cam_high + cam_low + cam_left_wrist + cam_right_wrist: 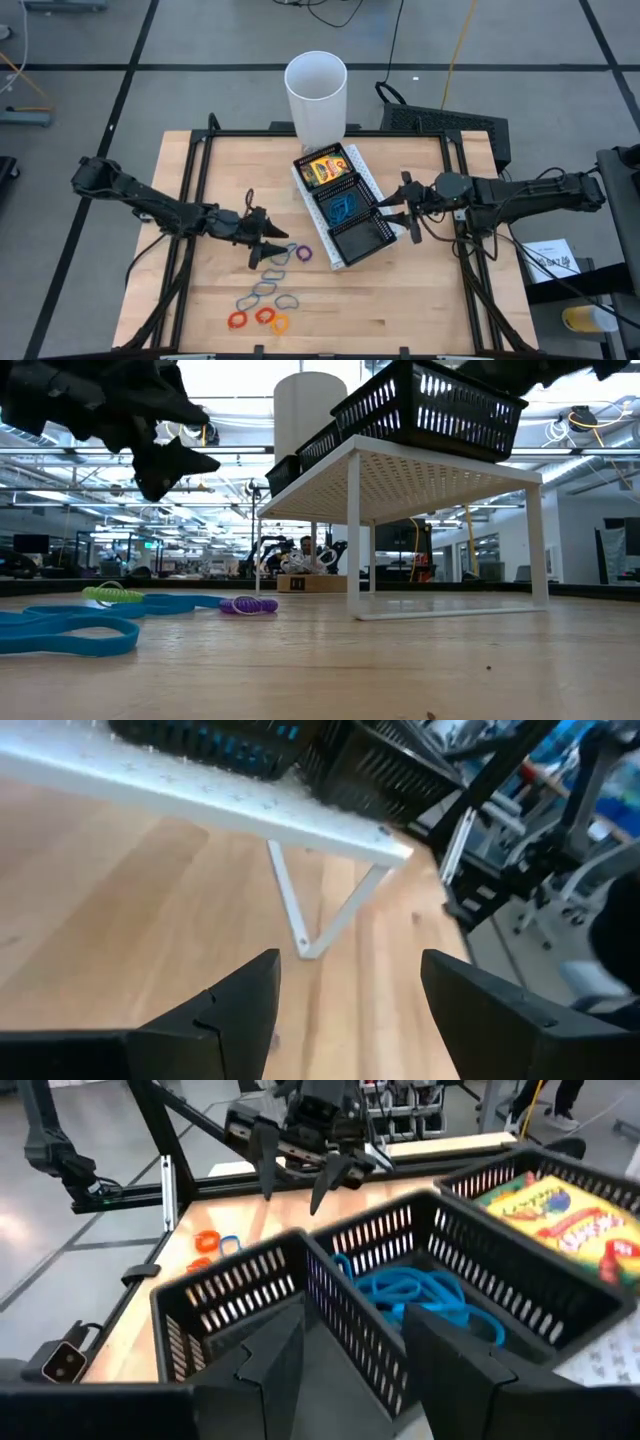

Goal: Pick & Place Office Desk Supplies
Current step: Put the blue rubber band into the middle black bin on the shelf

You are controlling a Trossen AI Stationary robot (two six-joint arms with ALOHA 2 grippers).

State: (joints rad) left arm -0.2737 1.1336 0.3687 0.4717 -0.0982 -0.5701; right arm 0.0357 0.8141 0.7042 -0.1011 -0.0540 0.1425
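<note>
The wooden table (400, 290) carries a white perforated riser shelf (400, 470) at its centre, with the black mesh tray (343, 203) lying diagonally on top and a tall white cup (317, 95) just beyond the tray's far end. The right gripper (404, 216) sits at the tray's near-right edge, fingers apart with nothing between them — in the right wrist view its tips (265, 1365) hang just over the empty end compartment. Directly ahead of those tips, the middle compartment holds a tangle of blue rubber bands (420, 1295), and the compartment beyond that holds the crayon boxes (565, 1215), yellow-and-green, lying flat; how many are stacked cannot be told. The left gripper (270, 244) hovers above the bare wood to the left of the shelf, jaws spread wide and empty; its wrist view looks between its fingers (235, 1010) toward a white shelf leg (290, 905). Loose bands lie on the table just beside and below this gripper: a purple loop (301, 254) and a blue loop (278, 256) close to its tips, grey and blue loops (262, 290) a little nearer the table's front edge, and red and orange loops (262, 318) nearest that edge. The low view shows a green loop (113, 594) beside the blue and purple ones under the raised left gripper.
</note>
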